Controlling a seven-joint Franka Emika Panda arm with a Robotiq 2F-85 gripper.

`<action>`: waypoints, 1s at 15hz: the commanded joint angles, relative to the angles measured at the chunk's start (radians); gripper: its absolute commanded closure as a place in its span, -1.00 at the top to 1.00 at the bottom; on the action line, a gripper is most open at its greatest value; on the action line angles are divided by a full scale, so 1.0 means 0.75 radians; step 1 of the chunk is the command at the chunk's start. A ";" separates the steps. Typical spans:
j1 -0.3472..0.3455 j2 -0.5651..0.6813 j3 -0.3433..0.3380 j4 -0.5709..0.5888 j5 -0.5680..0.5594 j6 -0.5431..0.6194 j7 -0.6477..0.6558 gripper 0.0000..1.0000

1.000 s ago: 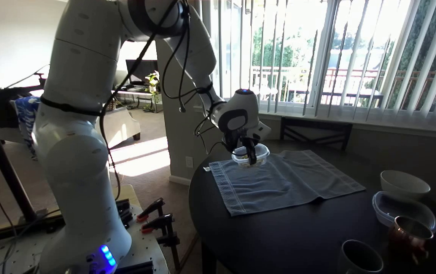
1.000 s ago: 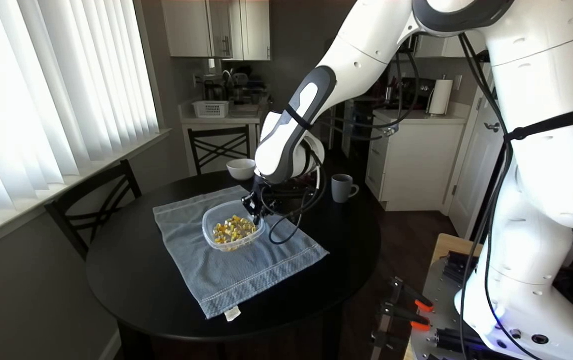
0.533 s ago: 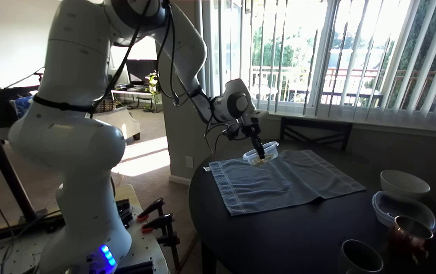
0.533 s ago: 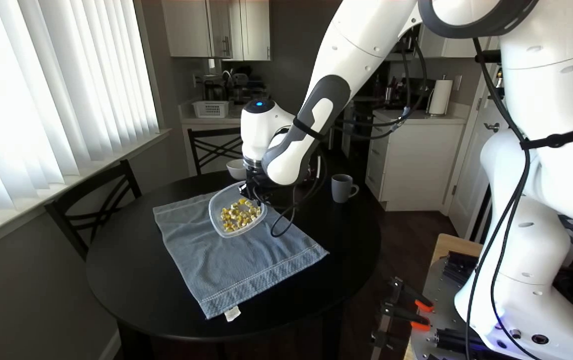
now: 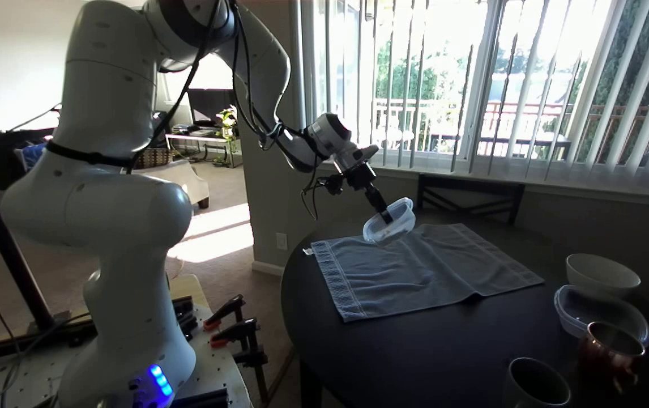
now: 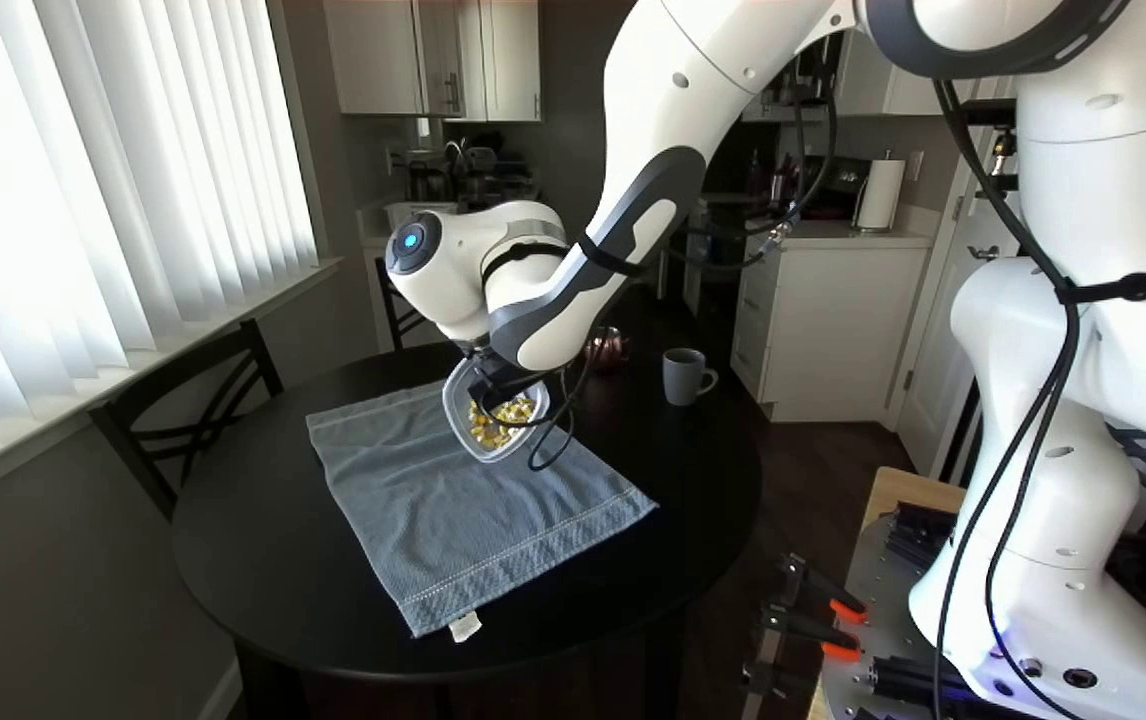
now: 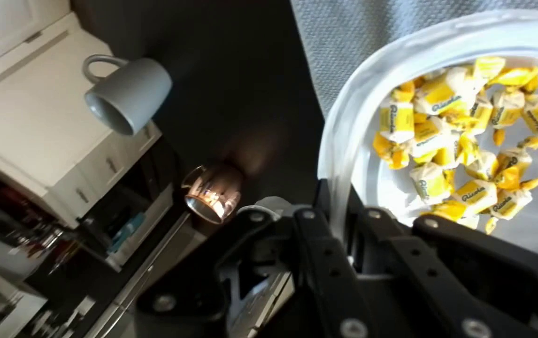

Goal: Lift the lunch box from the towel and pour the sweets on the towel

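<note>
In an exterior view, a clear lunch box (image 5: 398, 225) is held tilted over a grey-blue towel (image 5: 432, 272), its rim sloping from 2 o'clock down toward 8 o'clock; whether the lowest edge touches the cloth cannot be told. A black claw (image 7: 339, 199) is clenched on the box's wall, one finger to each side. In the wrist view, the box lies at the claw's 2 o'clock, with wrapped sweets (image 7: 468, 149) in yellow and white gathered inside, several printed "Ricola."

In an exterior view, the white arm (image 6: 658, 130) stands on its base (image 6: 1043, 630) at 4 o'clock, arched high, its forearm angled down toward 7 o'clock. In an exterior view, the wrist link (image 5: 327, 136) slants down, the claw pointing toward 5 o'clock.

The tally: one lunch box, one towel and, on the dark round bench (image 5: 438, 351), one white bowl (image 5: 602, 275) at the towel's 3 o'clock, a second clear container (image 5: 593, 311) just past 3, one copper mug (image 5: 607, 360) at 4 and one grey mug (image 5: 537, 382) between 4 and 5. In an exterior view, two dark chairs (image 6: 178, 376) stand at the bench's 10 o'clock and between 11 and 12. The sweets overlap too much to count.
</note>
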 commanded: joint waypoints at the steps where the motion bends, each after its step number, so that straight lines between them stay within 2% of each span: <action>1: -0.181 0.005 0.243 0.095 -0.157 -0.261 0.040 -0.97; 5: -0.387 0.071 0.514 0.212 -0.274 -0.464 0.012 -0.97; 8: -0.488 0.164 0.653 0.327 -0.378 -0.660 -0.005 -0.97; 12: -0.548 0.285 0.749 0.454 -0.504 -0.887 -0.022 -0.97; 15: -0.574 0.351 0.794 0.515 -0.571 -0.978 -0.029 -0.97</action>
